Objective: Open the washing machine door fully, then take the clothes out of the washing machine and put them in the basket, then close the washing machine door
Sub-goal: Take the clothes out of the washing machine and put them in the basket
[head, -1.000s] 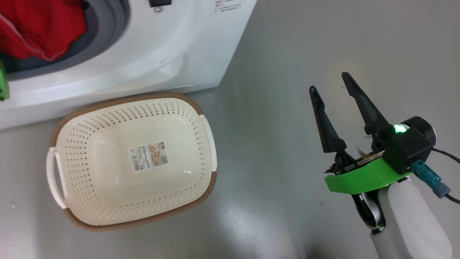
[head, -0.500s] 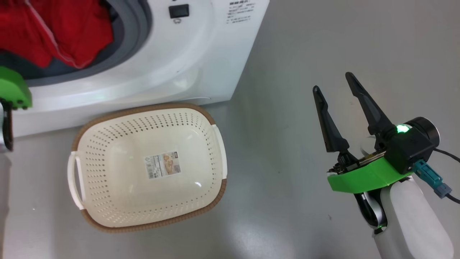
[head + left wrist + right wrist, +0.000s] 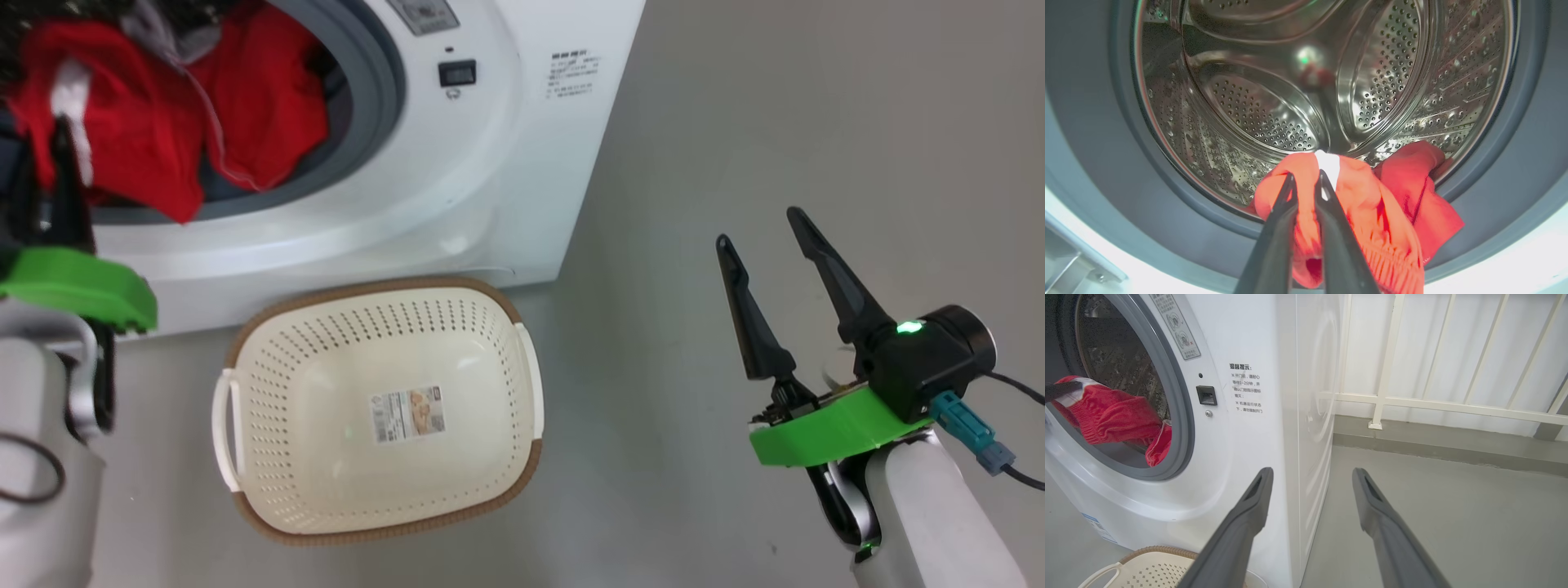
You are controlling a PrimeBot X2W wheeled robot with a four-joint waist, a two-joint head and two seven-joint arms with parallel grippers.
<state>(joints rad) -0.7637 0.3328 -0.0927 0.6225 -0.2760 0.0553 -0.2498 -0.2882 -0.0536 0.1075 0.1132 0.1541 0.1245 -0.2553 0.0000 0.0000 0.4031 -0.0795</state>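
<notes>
- The left gripper (image 3: 1306, 179) is closed narrowly on a raised fold of the clothes (image 3: 1359, 192), at a white part, in the mouth of the steel drum (image 3: 1249, 118). The rest of the red fabric is draped over the grey rubber ring (image 3: 382, 77) of the washing machine (image 3: 506, 171).
- Only a thin pinch of fabric appears to be held, so the fold could be pulled from the fingers if the bundle drags on the ring.
- More than one garment seems to be tangled in the bundle. A second piece could be drawn out part-way and dropped on the floor (image 3: 735, 106).
- The basket (image 3: 277, 384) is set on the floor just in front of the machine, below the opening, and is empty. It is judged to be light, so it could be shoved aside if it is brushed by the forearm or by a swinging garment.
- The right gripper (image 3: 758, 229) is held wide and empty, well apart to the right over the floor, so no support is given to the pull.
- A white railing (image 3: 1382, 375) is seen beyond the machine, away from the work. Nothing is placed between the opening and the basket.
</notes>
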